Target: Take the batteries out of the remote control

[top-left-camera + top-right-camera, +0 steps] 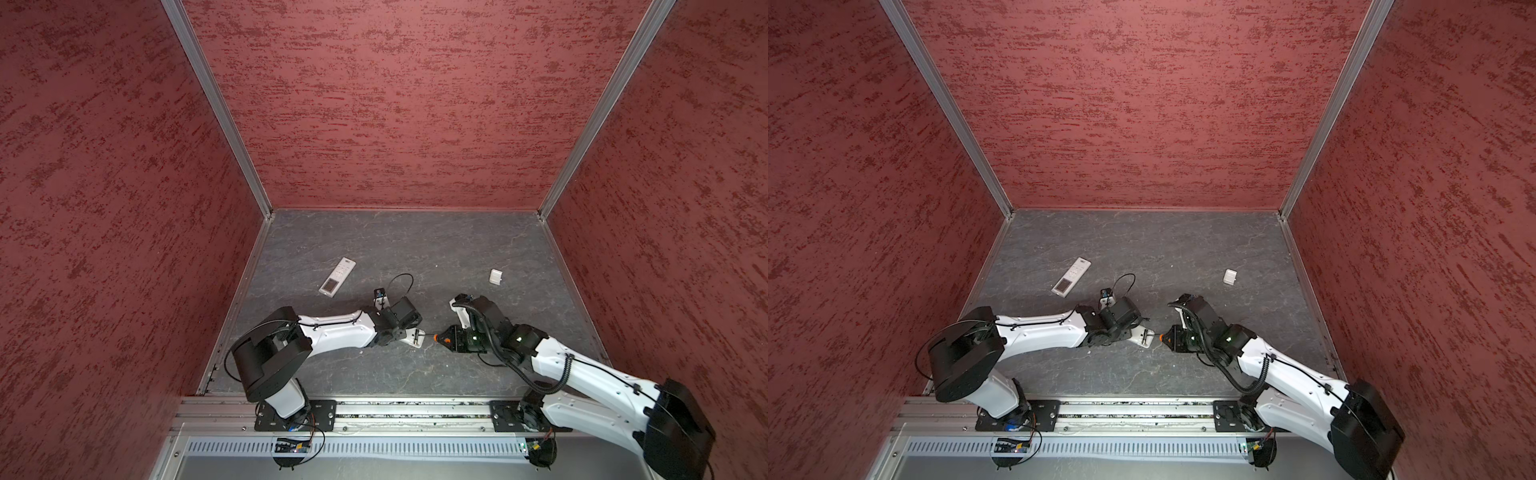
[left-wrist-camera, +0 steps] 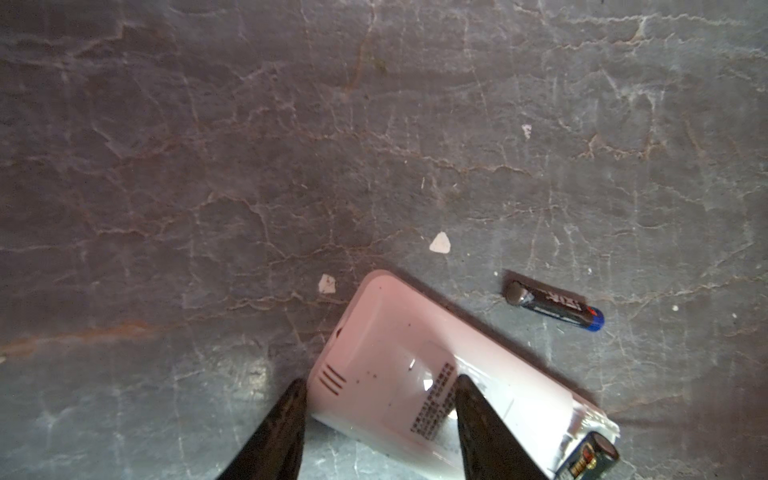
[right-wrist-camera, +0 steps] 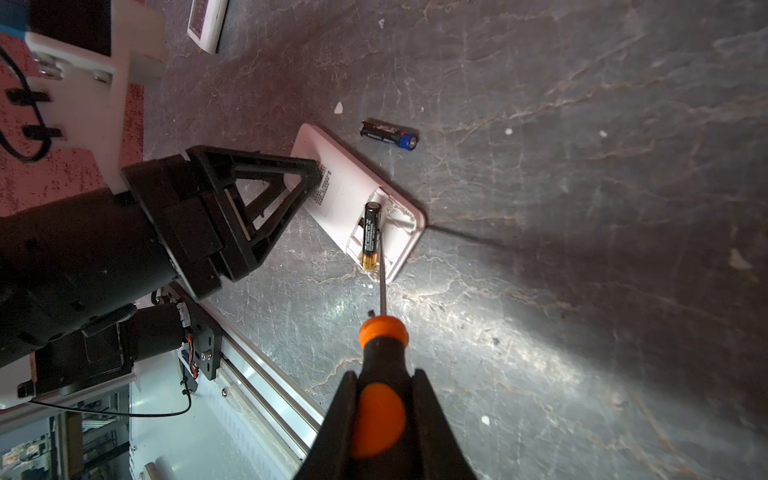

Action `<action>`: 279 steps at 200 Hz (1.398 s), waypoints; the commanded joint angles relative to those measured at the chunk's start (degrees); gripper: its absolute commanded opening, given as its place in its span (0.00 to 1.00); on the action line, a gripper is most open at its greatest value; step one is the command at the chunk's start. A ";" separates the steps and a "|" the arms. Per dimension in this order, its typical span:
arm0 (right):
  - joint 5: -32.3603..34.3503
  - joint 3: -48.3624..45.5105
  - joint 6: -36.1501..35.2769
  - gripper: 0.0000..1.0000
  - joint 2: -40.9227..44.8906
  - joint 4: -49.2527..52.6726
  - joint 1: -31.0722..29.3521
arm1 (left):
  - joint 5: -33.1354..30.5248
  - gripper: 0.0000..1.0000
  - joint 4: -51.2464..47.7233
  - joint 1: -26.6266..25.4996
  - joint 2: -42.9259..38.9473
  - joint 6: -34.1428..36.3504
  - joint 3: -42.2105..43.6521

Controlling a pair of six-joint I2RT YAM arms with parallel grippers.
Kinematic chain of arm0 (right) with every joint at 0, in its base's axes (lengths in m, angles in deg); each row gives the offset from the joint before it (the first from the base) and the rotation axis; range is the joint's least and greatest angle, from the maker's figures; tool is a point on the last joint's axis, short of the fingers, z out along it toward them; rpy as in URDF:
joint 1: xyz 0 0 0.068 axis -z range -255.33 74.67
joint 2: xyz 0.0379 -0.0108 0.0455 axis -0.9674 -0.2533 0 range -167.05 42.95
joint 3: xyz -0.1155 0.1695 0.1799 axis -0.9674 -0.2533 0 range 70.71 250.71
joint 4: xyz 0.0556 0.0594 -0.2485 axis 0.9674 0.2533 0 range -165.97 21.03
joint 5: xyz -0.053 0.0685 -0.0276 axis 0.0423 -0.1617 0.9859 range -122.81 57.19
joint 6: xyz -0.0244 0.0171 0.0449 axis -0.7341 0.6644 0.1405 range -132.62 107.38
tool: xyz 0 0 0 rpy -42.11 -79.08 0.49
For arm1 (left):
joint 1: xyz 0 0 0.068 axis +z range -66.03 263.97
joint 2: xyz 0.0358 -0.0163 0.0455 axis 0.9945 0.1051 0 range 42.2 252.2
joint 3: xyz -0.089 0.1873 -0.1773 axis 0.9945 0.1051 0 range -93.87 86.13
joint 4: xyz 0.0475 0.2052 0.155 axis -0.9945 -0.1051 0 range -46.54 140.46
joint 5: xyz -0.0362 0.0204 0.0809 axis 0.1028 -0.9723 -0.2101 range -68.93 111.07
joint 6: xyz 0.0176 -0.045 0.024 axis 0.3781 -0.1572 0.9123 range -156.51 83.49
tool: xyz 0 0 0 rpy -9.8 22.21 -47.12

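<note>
Red mottled walls (image 1: 395,104), grey floor (image 1: 415,241)

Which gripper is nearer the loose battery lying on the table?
Left. The left gripper straddles the remote right beside the loose battery; the right gripper sits farther back, clamping the screwdriver.

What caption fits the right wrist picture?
Right gripper levers a battery from the remote with a screwdriver.
</note>
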 commanded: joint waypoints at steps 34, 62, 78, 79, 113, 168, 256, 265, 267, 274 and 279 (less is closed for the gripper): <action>1.95 3.87 -0.94 0.00 2.61 4.24 -0.30 | 5.92 0.56 -2.76 -1.21 2.58 -0.65 3.48; 2.02 3.77 -1.13 0.00 3.47 6.35 -0.30 | 5.87 0.56 -2.76 -1.22 1.84 -1.10 3.92; 1.81 3.36 -1.00 0.00 4.16 6.31 -0.30 | 5.79 0.56 -2.70 -1.29 1.48 -1.32 4.14; 1.78 3.29 -0.98 0.00 4.19 6.30 -0.30 | 5.79 0.56 -2.69 -1.25 1.43 -1.36 4.14; 0.68 3.13 -0.85 0.00 4.70 5.82 -0.33 | 5.62 0.56 -2.57 -1.28 0.44 -1.92 4.63; 0.08 2.02 -0.68 0.00 4.50 6.14 -1.11 | 5.70 0.56 -2.34 -1.44 0.07 -2.20 5.00; -0.45 -2.87 1.62 0.00 5.16 1.42 -1.49 | 5.44 0.56 -2.69 -2.06 -0.07 -2.80 4.87; -0.54 -3.44 1.96 0.00 4.94 0.52 -1.51 | 5.39 0.56 -2.77 -2.20 -0.11 -2.85 4.86; -0.58 -3.56 2.12 0.00 4.89 0.22 -1.46 | 5.40 0.55 -2.85 -2.25 -0.09 -2.86 4.92; -0.68 -4.01 2.36 0.00 4.85 -0.47 -1.45 | 5.35 0.56 -2.96 -2.32 -0.11 -3.04 4.90; -0.71 -4.28 2.52 0.00 4.85 -0.88 -1.45 | 5.35 0.55 -3.08 -2.37 -0.11 -3.05 4.86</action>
